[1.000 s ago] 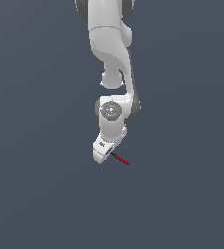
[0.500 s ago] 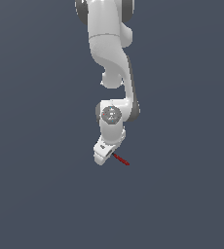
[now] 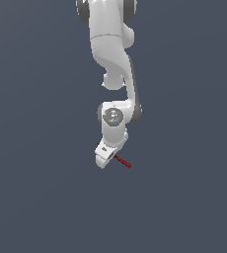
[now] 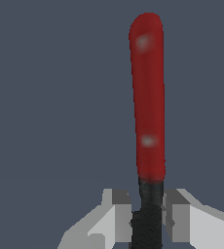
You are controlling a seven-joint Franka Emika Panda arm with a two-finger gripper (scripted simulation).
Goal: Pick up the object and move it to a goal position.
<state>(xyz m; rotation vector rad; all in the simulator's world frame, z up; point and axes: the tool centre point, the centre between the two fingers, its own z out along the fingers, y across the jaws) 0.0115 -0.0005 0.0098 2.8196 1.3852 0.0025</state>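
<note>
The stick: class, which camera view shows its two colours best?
The wrist view: the stick fills the picture, red half out, black end between the gripper fingers. The exterior view shows only a tiny red sliver.

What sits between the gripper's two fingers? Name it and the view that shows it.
The black end of the stick sits between the fingers of the gripper, which press on it from both sides. The wrist view shows this; its red half juts beyond them.

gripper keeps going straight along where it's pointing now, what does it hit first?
The dark surface under the stick. The gripper is shut on the stick, whose red half leads. Beyond it both views show only flat dark surface, so that is in the way, though depth is unclear.
</note>
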